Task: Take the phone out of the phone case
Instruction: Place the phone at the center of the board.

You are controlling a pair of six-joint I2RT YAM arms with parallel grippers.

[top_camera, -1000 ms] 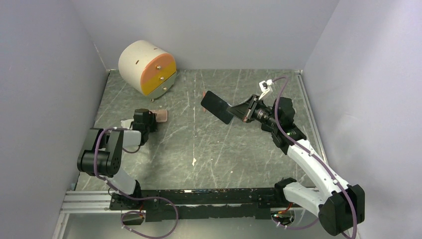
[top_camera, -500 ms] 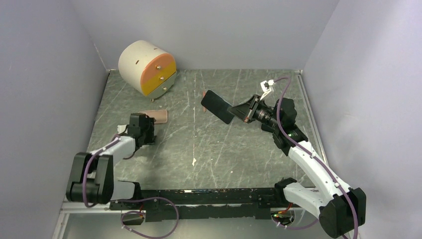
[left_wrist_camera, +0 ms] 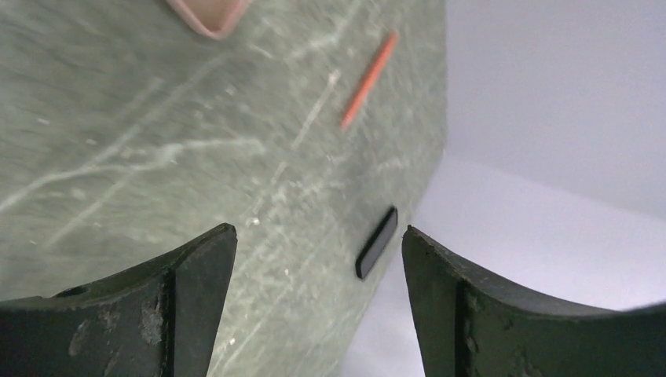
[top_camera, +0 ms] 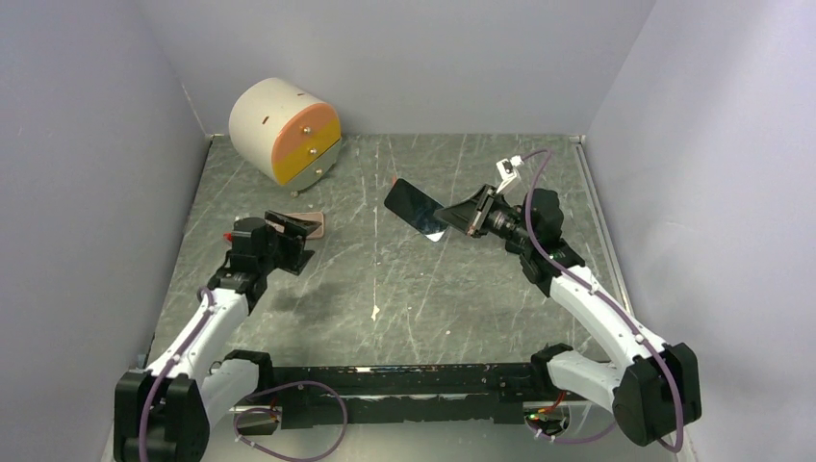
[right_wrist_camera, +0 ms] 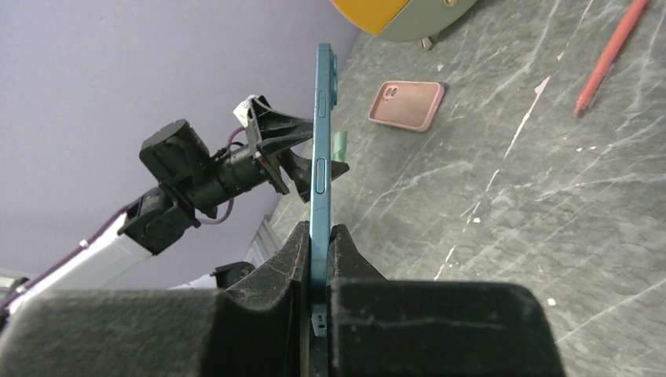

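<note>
Seen from above, the phone [top_camera: 414, 207] is clamped in the right gripper [top_camera: 452, 219] and held above the tabletop [top_camera: 433, 289], toward its far edge. The phone case [top_camera: 314, 224] is seen lying near the left edge, just beyond the left gripper [top_camera: 292, 241], whose jaws are spread apart. From the left wrist, a corner of the case is caught beyond parted fingers [left_wrist_camera: 188, 298]. From the right wrist, the phone is shown edge-on, pinched between both fingers.

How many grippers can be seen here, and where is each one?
2. The left gripper is open beside the pink phone case, at left; the right gripper holds the phone raised near the middle. Neither is hidden.
</note>
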